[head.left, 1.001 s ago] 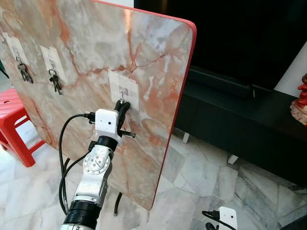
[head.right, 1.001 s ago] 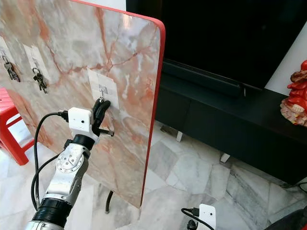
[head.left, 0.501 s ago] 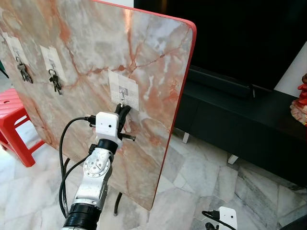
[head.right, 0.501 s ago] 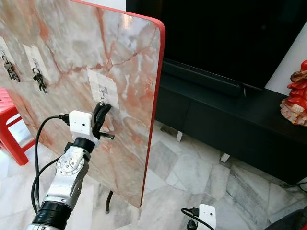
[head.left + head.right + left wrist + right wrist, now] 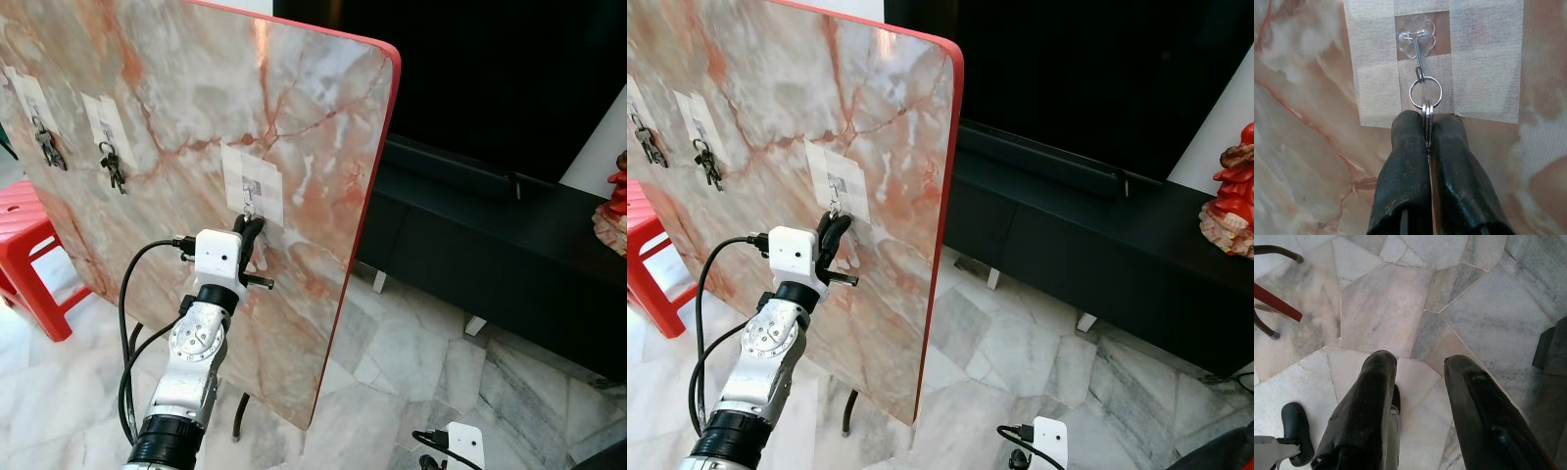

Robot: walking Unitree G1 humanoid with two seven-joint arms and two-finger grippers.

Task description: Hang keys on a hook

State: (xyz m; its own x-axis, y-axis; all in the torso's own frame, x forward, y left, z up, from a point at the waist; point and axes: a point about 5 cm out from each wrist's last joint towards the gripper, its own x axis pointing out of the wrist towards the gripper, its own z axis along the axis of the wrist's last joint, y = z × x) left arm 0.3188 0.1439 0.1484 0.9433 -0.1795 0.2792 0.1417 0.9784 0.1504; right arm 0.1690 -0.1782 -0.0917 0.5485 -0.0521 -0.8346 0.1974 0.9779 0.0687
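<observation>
Left gripper (image 5: 1427,134) clamped on keys (image 5: 1427,117) against upright marble board (image 5: 176,117), stone-tiled floor (image 5: 411,362).

Upright board (image 5: 294,127) set before the robot, three hooks in a row on it, keys (image 5: 1427,115) hung from the rightmost hook (image 5: 1416,38), left gripper (image 5: 1427,142) closed on them just below, stool (image 5: 24,235) placed left, cabinet (image 5: 490,245) stood behind at right.

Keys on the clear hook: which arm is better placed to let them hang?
Left. The left claw is shut on the keys, whose ring hangs from the hook. The right claw points at the floor.
</observation>
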